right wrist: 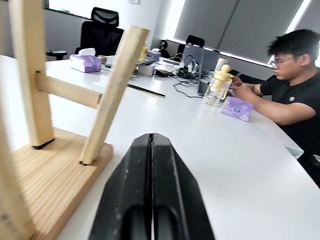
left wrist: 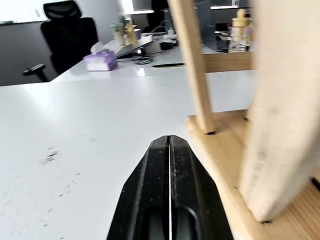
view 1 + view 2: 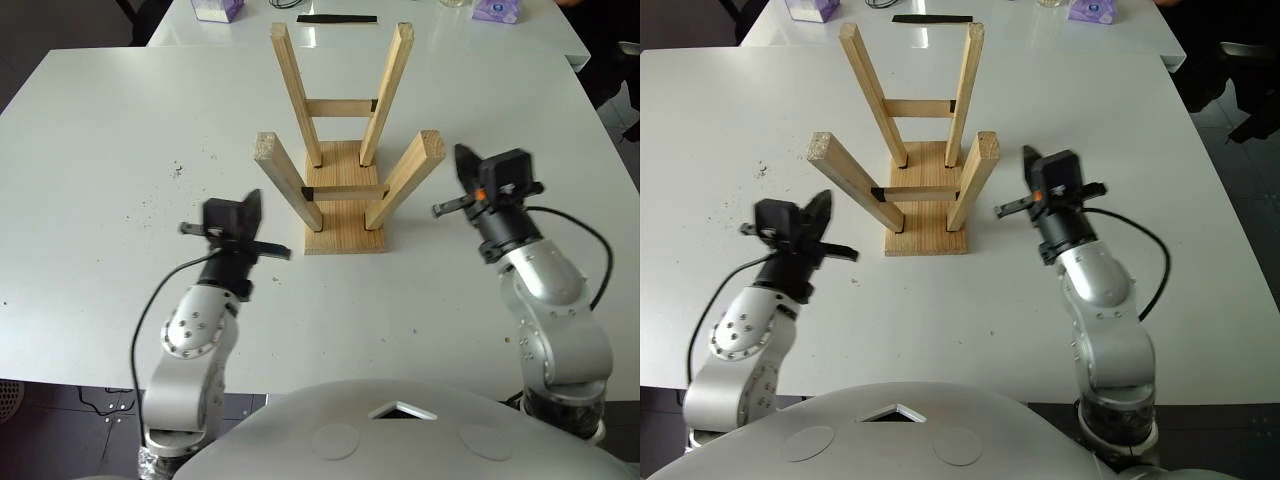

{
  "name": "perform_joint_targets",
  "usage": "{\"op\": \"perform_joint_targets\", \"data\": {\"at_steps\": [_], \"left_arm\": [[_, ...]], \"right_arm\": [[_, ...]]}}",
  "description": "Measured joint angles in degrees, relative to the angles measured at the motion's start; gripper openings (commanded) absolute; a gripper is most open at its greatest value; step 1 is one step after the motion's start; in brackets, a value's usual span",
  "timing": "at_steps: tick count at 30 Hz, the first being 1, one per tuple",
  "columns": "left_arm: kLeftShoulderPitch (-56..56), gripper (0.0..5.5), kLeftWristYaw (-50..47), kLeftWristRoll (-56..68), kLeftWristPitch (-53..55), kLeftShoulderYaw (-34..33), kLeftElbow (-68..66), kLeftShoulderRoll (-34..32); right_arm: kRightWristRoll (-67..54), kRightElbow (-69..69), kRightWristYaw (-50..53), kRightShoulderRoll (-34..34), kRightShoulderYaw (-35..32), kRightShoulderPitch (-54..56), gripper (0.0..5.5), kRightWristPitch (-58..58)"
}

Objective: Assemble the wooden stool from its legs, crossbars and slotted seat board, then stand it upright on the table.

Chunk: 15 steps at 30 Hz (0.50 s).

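Stool [image 3: 345,165] inverted on seat board [image 3: 345,228] — assembly pose, I'd say | my left gripper [image 3: 254,206] and right gripper [image 3: 463,162] flank it, both pressed together, empty — flip pending

In the left wrist view the nearest stool leg [image 2: 280,110] is blurred, its upper end cut off.

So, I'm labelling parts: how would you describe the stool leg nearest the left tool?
On the table the stool rests upside down on its seat board, four legs up. The leg stands at the board's near corner on the robot's left, leaning toward the left tool; the other near leg leans right.
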<state>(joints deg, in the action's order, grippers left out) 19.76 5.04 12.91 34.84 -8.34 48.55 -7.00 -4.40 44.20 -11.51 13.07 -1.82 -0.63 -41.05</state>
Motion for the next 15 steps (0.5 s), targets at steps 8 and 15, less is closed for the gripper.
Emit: {"op": "perform_joint_targets", "data": {"at_steps": [8,15], "left_arm": [[-32.6,0.01,-2.0,35.1,9.1,-20.0,-11.0,-10.8],[-51.8,0.01,-8.8,59.5,22.6,-11.9,-15.0,-16.0]], "right_arm": [[-26.2,-13.0,-13.8,2.3,-10.7,29.3,0.0,-4.3],[-35.0,-19.4,-21.2,5.3,-6.6,37.5,0.0,-8.8]]}}
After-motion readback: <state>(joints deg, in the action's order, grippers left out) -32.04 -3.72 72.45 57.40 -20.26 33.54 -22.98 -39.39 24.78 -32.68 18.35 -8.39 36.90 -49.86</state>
